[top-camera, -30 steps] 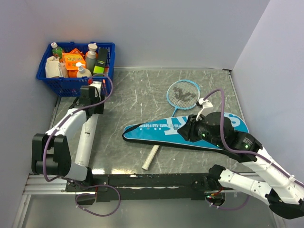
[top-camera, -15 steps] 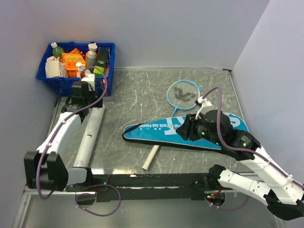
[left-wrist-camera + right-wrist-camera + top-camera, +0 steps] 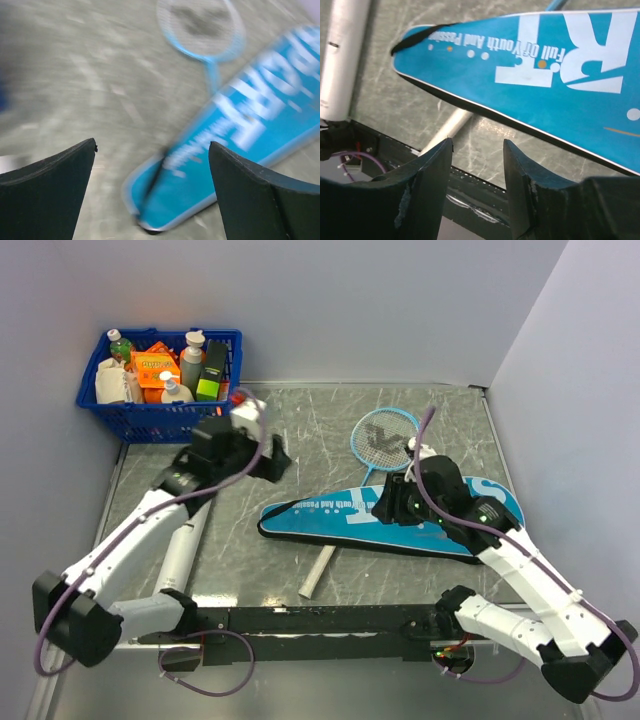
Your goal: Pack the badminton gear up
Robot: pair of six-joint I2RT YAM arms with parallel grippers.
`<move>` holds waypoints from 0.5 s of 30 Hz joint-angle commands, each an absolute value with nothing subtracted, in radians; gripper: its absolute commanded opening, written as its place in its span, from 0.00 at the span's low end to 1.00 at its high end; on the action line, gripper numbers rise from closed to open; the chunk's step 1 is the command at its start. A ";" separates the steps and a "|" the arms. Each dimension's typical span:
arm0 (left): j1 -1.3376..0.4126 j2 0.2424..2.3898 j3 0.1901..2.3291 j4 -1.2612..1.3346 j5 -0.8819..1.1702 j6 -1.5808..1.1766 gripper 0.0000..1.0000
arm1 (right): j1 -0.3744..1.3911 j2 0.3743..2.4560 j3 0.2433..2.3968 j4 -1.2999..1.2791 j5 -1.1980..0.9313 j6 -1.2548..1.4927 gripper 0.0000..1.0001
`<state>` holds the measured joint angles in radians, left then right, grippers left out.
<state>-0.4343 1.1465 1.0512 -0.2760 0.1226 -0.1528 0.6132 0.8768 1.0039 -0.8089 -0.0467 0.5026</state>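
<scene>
The teal cover (image 3: pixel 330 512) lettered "SPORT" lies flat mid-table, across the racket's shaft. The light-blue racket head (image 3: pixel 385 434) shows behind it and the white handle (image 3: pixel 318 572) sticks out in front. The long white tube (image 3: pixel 180 548) lies at the left, partly under my left arm. My left gripper (image 3: pixel 276 462) hangs open above the table left of the cover, holding nothing; its blurred wrist view shows the cover (image 3: pixel 235 135) and racket head (image 3: pixel 200 25) beyond the fingers (image 3: pixel 50 190). My right gripper (image 3: pixel 385 508) is open over the cover's (image 3: pixel 545 70) near edge, with bare table between its fingers (image 3: pixel 432 180).
A blue plastic basket (image 3: pixel 150 418) of bottles and boxes stands at the back left corner. Grey walls close the table at the back and right. The black base rail (image 3: pixel 320 620) runs along the near edge. The tube (image 3: pixel 342 55) and handle (image 3: pixel 447 130) show in the right wrist view.
My left arm has swung right from the tube's far end near the basket toward mid-table, its gripper opening wide. My right gripper has opened wider and shifted slightly back.
</scene>
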 commanded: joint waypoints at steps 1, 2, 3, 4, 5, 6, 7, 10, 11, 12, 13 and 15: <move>-0.561 1.216 1.080 -0.246 0.248 -0.270 0.97 | 0.592 0.911 0.970 -0.785 -0.086 0.498 0.56; -0.598 1.229 1.069 -0.235 0.288 -0.273 0.96 | 0.594 0.923 0.954 -0.779 -0.089 0.506 0.57; -0.616 1.247 1.057 -0.221 0.296 -0.275 0.94 | 0.592 0.928 0.922 -0.767 -0.092 0.526 0.57; -0.638 1.255 1.027 -0.201 0.290 -0.285 0.94 | 0.592 0.931 0.904 -0.758 -0.095 0.538 0.57; -0.656 1.264 1.014 -0.177 0.290 -0.285 0.93 | 0.591 0.937 0.884 -0.750 -0.098 0.549 0.57; -0.690 1.285 1.005 -0.169 0.288 -0.287 0.91 | 0.588 0.940 0.849 -0.744 -0.100 0.575 0.57; -0.709 1.295 0.993 -0.166 0.278 -0.284 0.91 | 0.588 0.942 0.833 -0.735 -0.103 0.589 0.58; -0.813 1.322 0.983 -0.161 0.195 -0.246 0.90 | 0.584 0.934 0.763 -0.707 -0.127 0.653 0.59; -0.862 1.333 0.983 -0.163 0.164 -0.235 0.90 | 0.584 0.927 0.720 -0.693 -0.153 0.675 0.60; -0.883 1.342 0.983 -0.170 0.120 -0.224 0.90 | 0.584 0.922 0.698 -0.680 -0.164 0.719 0.60; -0.902 1.344 0.986 -0.173 0.092 -0.210 0.89 | 0.584 0.913 0.678 -0.658 -0.166 0.745 0.60; -0.949 1.344 0.983 -0.176 0.039 -0.201 0.89 | 0.586 0.897 0.623 -0.635 -0.155 0.831 0.60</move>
<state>-0.8780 1.3514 0.9817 -0.2188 0.1665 -0.2394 0.5907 0.9356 0.6861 -0.7189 -0.1333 0.6647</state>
